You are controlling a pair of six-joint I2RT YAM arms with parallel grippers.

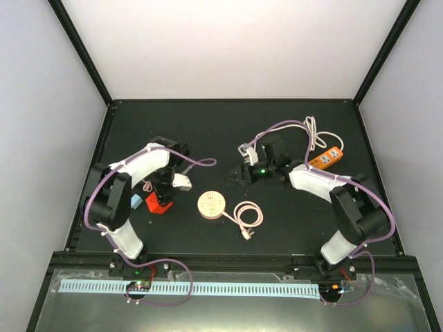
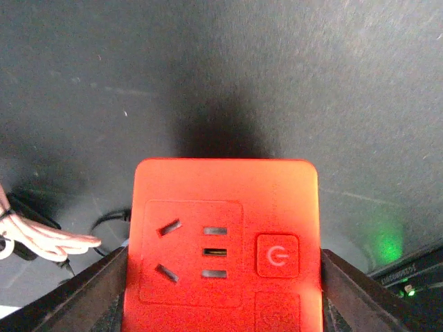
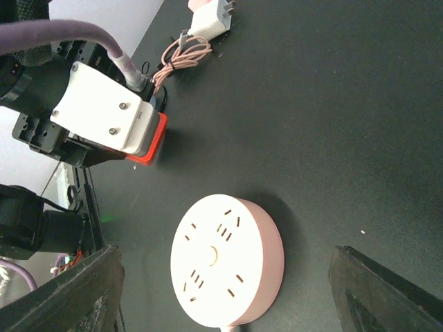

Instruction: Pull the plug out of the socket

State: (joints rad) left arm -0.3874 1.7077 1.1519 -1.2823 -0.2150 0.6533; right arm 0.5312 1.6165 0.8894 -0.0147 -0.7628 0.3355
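A red cube socket (image 2: 225,235) sits between the fingers of my left gripper (image 2: 221,294), which is shut on its sides. The face that shows has empty slots and a power button. In the top view the red socket (image 1: 160,205) is under the left gripper (image 1: 163,195) at the table's left. A white plug adapter (image 3: 210,16) with bare prongs and a coiled pink cable (image 3: 181,55) lies loose on the table beyond it. My right gripper (image 3: 225,294) is open and empty, above a round pink socket (image 3: 225,270), and shows in the top view (image 1: 239,174).
The round pink socket (image 1: 211,205) lies mid-table, its coiled cord and plug (image 1: 248,216) to its right. An orange power strip (image 1: 326,158) with a white cord lies at the back right. A white plug-like piece (image 1: 243,149) lies behind the right gripper.
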